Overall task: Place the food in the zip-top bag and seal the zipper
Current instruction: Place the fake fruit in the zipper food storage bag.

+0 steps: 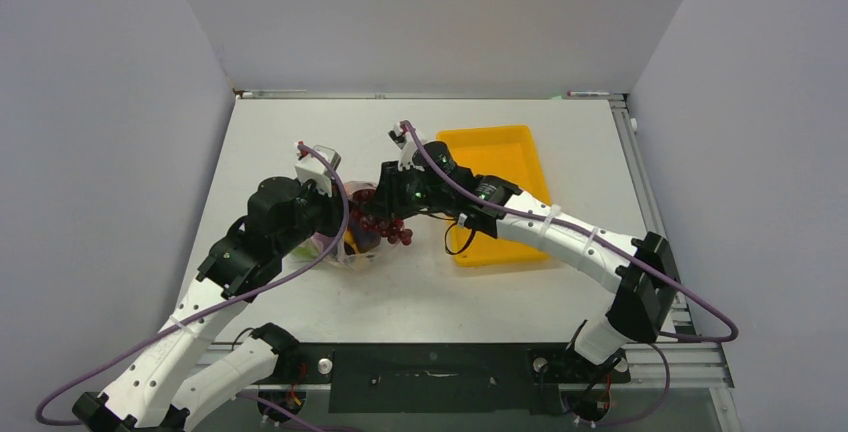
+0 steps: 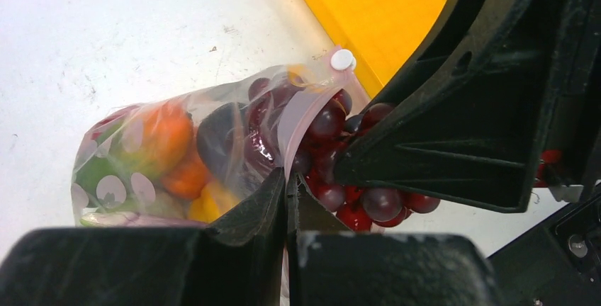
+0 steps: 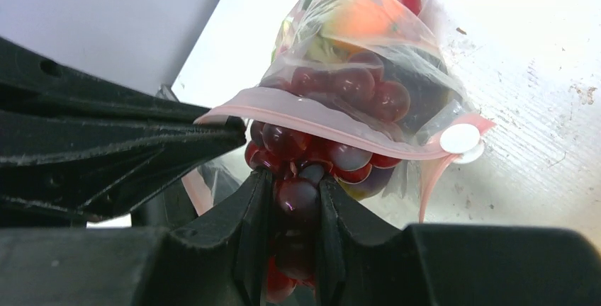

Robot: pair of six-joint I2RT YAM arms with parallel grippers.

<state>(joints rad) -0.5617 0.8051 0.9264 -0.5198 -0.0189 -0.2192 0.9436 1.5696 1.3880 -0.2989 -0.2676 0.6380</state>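
The clear dotted zip-top bag [image 2: 149, 157] is held up over the table with orange, yellow, green and dark pieces inside; it also shows in the right wrist view [image 3: 368, 44] and the top view [image 1: 345, 242]. Its pink zipper [image 3: 319, 118] runs along the open mouth, with a white slider [image 3: 459, 139] at one end. My left gripper [image 2: 287, 185] is shut on the zipper edge [image 2: 301, 118]. My right gripper [image 3: 294, 193] is shut on the purple-red grapes [image 3: 298, 196], which sit half inside the bag mouth. The grapes also show in the left wrist view [image 2: 368, 203] and the top view [image 1: 385, 227].
The yellow tray [image 1: 520, 152] stands right of the bag, under my right arm; it also shows in the left wrist view [image 2: 375, 15]. White walls close in the table at the back and both sides.
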